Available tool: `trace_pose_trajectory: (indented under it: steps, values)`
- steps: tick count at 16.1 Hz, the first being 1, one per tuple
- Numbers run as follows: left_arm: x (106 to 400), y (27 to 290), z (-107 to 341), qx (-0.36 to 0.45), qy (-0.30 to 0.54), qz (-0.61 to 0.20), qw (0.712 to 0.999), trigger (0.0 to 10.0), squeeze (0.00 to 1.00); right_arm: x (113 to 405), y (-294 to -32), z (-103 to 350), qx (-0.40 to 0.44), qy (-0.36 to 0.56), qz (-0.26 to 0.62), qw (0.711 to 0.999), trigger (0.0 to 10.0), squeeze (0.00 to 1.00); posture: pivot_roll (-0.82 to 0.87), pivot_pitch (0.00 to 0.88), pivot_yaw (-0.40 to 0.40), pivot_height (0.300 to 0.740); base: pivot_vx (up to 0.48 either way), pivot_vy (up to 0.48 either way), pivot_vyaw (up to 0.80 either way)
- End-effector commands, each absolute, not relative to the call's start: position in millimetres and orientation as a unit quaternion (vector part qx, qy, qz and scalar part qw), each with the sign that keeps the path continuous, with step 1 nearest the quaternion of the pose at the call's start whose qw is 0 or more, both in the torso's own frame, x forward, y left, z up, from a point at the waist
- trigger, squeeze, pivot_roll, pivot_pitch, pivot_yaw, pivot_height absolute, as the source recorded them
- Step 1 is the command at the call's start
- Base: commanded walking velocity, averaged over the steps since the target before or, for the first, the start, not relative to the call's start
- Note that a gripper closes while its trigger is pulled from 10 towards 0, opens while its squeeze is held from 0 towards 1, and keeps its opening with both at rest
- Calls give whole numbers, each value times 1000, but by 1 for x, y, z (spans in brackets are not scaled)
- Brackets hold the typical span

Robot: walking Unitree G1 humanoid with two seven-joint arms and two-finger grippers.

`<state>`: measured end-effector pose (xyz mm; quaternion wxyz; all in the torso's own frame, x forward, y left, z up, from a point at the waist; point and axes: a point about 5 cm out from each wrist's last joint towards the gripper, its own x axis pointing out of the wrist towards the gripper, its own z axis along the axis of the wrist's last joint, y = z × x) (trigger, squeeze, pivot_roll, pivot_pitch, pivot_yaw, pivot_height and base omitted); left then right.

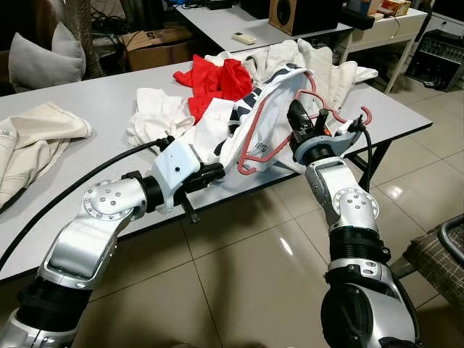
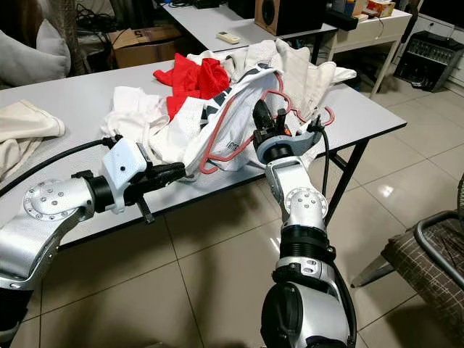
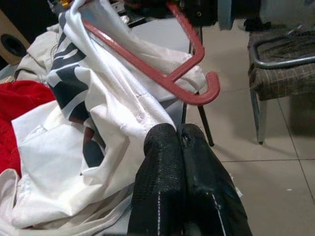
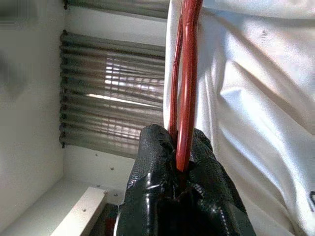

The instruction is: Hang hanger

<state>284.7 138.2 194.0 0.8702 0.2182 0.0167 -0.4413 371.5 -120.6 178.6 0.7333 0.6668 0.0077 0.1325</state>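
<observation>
Glossy floor tiles (image 1: pixel 239 268) run under a long grey table (image 1: pixel 101 109) heaped with laundry. Nearest the robot, the left gripper (image 3: pixel 178 142) sits at the table's front edge with its two black fingers pressed together on a fold of the white shirt (image 1: pixel 261 130), which has dark lettering and hangs partly over the edge. Just beside it, the right gripper (image 4: pixel 182 147) is clamped on the red hanger (image 1: pixel 272 123), whose bar runs between its fingers; the hanger is tilted up off the table and threaded into the shirt, its lower curved end poking out below the cloth. Behind them lie a red garment (image 1: pixel 217 80) and more white clothes (image 1: pixel 156 112). Farther back are a cardboard box (image 1: pixel 156 47) and a speaker (image 1: pixel 297 14) on a second table.
</observation>
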Motion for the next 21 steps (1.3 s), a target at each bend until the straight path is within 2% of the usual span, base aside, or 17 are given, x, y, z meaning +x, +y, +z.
trace_pose_trajectory:
  steps: [1, 7, 12, 15, 18, 21]
  values:
    - [281, 137, 197, 217, 15, -458, 862, 0, 0, 376, -133, 195, 668, -42, 127, 732, 0, 0, -144, 0, 40, 740, 0, 0, 0]
    - [274, 131, 204, 215, -2, -485, 847, 0, 0, 381, -133, 188, 675, -30, 109, 730, 0, 0, -133, 0, 35, 740, 0, 0, 0]
    - [260, 120, 203, 230, -2, -539, 810, 0, 0, 389, -133, 188, 687, -24, 93, 720, 0, 0, -127, 0, 30, 740, 0, 0, 0]
    - [259, 115, 198, 244, 2, -545, 802, 0, 0, 394, -128, 193, 682, -13, 95, 725, 0, 0, -133, 0, 33, 740, 0, 0, 0]
    - [268, 124, 195, 255, 9, -508, 823, 0, 0, 391, -119, 197, 659, -3, 134, 740, 0, 0, -139, 0, 39, 740, 0, 0, 0]
    - [283, 160, 190, 290, 43, -420, 859, 0, 0, 376, -113, 200, 572, 7, 224, 789, 0, 0, -145, 0, 39, 740, 0, 0, 0]
